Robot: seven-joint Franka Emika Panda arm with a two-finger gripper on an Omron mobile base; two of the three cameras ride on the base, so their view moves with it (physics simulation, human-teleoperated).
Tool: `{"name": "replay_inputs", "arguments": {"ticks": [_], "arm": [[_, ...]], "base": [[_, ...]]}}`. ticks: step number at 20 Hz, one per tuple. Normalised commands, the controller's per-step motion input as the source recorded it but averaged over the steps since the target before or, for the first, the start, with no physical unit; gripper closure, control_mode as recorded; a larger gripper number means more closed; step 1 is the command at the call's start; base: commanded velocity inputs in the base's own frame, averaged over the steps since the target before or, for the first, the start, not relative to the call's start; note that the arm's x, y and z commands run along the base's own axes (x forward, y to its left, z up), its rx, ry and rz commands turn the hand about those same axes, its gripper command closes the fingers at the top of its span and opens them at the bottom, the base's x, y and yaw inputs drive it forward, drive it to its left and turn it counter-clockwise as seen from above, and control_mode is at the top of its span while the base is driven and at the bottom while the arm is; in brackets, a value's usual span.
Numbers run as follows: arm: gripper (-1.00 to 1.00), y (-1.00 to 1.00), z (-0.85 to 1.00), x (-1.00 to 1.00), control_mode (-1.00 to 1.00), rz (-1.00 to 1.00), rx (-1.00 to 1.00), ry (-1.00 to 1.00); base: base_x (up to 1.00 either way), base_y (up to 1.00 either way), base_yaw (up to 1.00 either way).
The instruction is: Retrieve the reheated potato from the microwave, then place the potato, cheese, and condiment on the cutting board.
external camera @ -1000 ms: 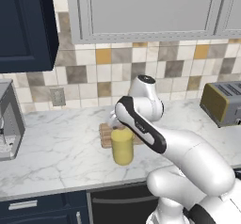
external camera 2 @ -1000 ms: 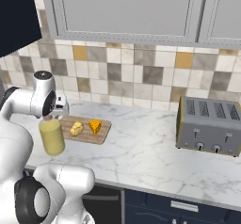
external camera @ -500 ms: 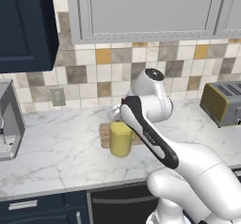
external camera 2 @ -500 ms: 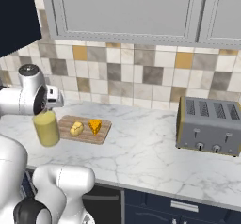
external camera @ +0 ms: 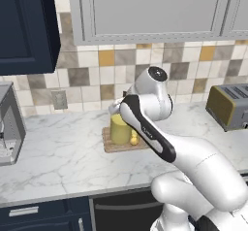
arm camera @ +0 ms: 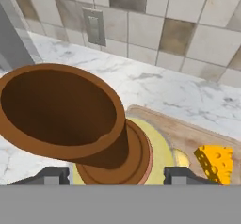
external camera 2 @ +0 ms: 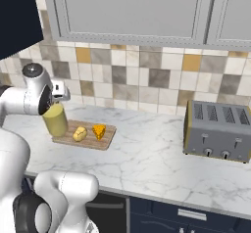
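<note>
Right base view shows the cutting board (external camera 2: 86, 135) lying flat on the marble table (external camera 2: 162, 163), near the tiled wall, with two things gathered on it and a third held above it. The condiment (external camera 2: 55, 120) is held in the air over the board's left end, the potato (external camera 2: 79, 133) lies just beside it toward the middle, and the cheese (external camera 2: 99, 130) sits to the right of the potato, a little apart from it. The toaster (external camera 2: 219, 131) stands well apart on the right.

The gripper (arm camera: 112, 175) hangs directly over the bottle, which suits a tall thing carried by its top and set down standing. In the hand view the brown cap (arm camera: 61, 109) rises between the two dark fingers (arm camera: 49, 175), which flank the neck on either side. Whether the pads press the neck or stand just clear of it I cannot tell, since the bottom of that view cuts them off; they are set narrow enough to match the neck, not spread wide.

In the left base view the arm's wrist covers the bottle's top, and the yellow body (external camera: 120, 128) is over the board's left part, its base still above the wood.

Judging by how things lie, only the potato and cheese are on the board, yet the task looks nearly finished; what remains is lowering the bottle onto the board, letting go and lifting straight up so the bottle does not tip onto the potato.
</note>
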Motion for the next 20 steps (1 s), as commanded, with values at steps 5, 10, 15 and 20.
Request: {"name": "replay_inputs", "arguments": {"ticks": [5,10,15,20], "arm": [[1.0,0.0,0.0,0.63,-1.0,-0.01,0.0,0.01],[1.0,0.01,-0.22,0.44,-1.0,-0.03,0.0,0.09],[1.0,0.07,-0.32,0.6,-1.0,-0.02,0.0,0.1],[1.0,0.11,-0.29,0.57,-1.0,-0.01,0.0,0.08]], "base": [[0.0,0.0,0.0],[0.0,0.0,0.0],[0.0,0.0,0.0],[0.0,0.0,0.0]]}}
